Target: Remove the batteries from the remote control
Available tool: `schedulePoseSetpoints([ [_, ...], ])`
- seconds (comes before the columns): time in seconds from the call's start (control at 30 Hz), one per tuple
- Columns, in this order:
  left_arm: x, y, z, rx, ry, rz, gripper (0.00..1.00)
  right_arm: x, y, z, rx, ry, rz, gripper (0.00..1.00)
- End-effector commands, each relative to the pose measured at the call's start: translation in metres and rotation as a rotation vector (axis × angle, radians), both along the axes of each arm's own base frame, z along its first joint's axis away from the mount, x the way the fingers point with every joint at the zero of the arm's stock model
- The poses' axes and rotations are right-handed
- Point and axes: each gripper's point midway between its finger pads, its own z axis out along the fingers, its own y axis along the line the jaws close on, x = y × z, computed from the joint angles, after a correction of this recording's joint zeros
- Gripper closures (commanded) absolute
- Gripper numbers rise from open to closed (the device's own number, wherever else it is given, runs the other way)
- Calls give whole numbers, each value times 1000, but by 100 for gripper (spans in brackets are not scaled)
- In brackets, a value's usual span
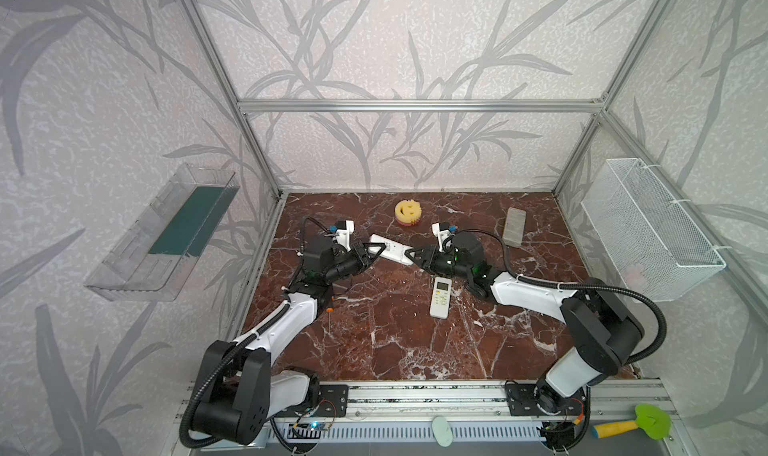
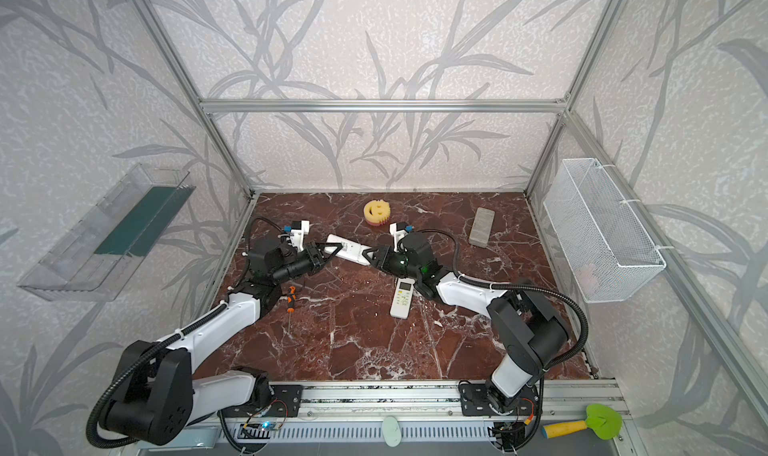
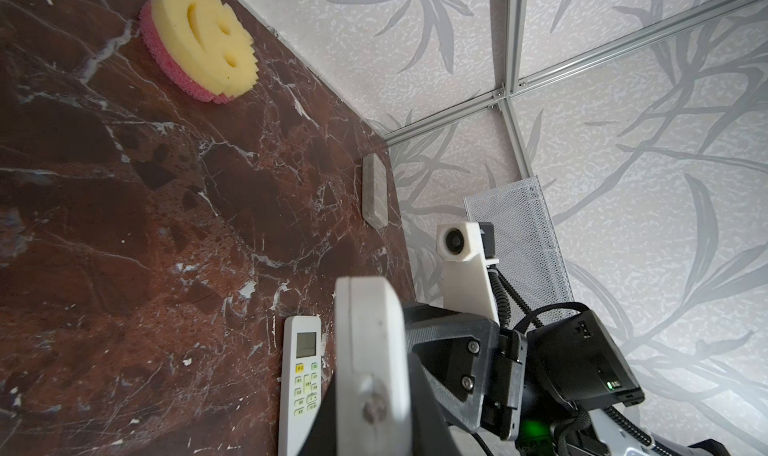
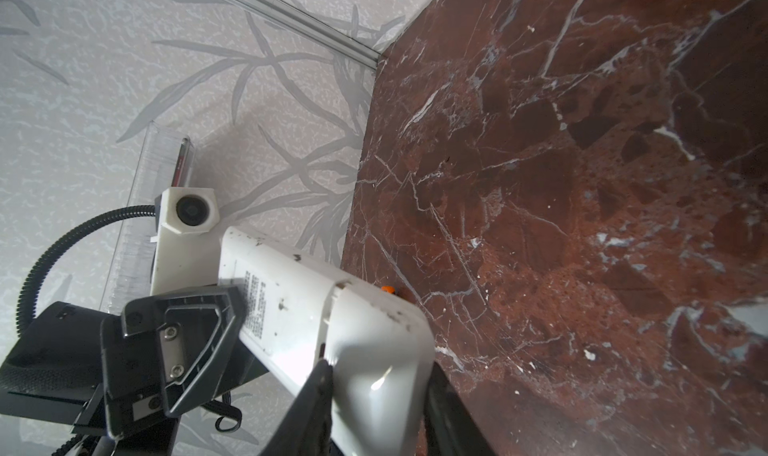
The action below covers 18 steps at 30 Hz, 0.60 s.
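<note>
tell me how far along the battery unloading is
Early. Nothing looks done: no batteries show anywhere. In hand: the left pincer and right pincer each have an end of the white remote, its cover apparently still on. The second remote lies untouched.

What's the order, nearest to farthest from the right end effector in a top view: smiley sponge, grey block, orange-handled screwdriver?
From the right end effector:
1. Smiley sponge, behind it, near the back wall.
2. Orange-handled screwdriver, front-left, by the left arm.
3. Grey block, far right, toward the wire basket.
</note>
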Motion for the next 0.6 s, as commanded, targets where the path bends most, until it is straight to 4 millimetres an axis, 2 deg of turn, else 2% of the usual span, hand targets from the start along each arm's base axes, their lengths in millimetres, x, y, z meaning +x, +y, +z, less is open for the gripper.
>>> schedulePoseSetpoints([
  [0.0, -2, -7, 7, -7, -60, -38, 100, -2, -9, -37, -111, 57, -12, 65],
  [0.17, 7, -10, -15, -15, -26, -46, 100, 3, -12, -51, -114, 80, -11, 65],
  [0.2, 8, -10, -18, -18, -23, -46, 100, 4, -13, -63, -125, 105, -13, 65],
  [0.27, 12, -10, -25, -10, -9, -41, 100, 6, -13, -69, -122, 118, -14, 65],
  [0.4, 17, -4, -40, 44, 14, -11, 100, 7, -12, -72, -116, 122, -13, 65],
  [0.57, 22, -5, -46, 39, 31, -24, 100, 10, -8, -77, -85, 134, -10, 67],
])
